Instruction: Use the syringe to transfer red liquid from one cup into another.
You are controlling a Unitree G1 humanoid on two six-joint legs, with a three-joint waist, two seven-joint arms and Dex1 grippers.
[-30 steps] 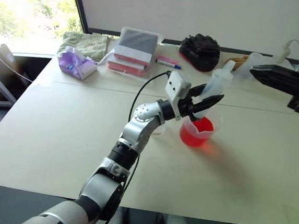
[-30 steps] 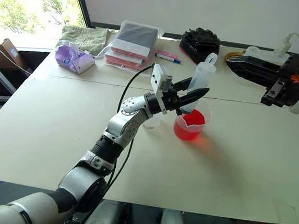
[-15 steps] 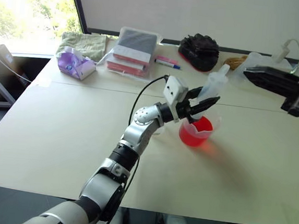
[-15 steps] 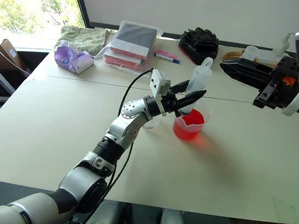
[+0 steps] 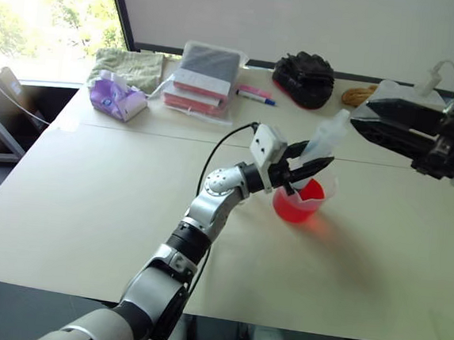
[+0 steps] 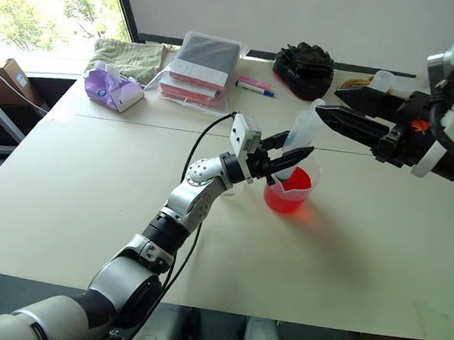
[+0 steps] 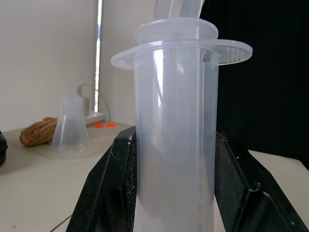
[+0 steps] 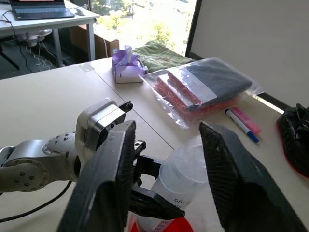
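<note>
One syringe clamped in left gripper over one beaker of red liquid, centre frame; right gripper partly open beside plunger; two markers upper centre

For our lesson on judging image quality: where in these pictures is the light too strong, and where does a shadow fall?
Left eye view: the window in the corner is washed out white; the beaker throws a reddish glow and soft shadow on the table. Left wrist view: the syringe stands pale against a black background on one side. Right wrist view: the trees outside are bleached by sunlight.
</note>
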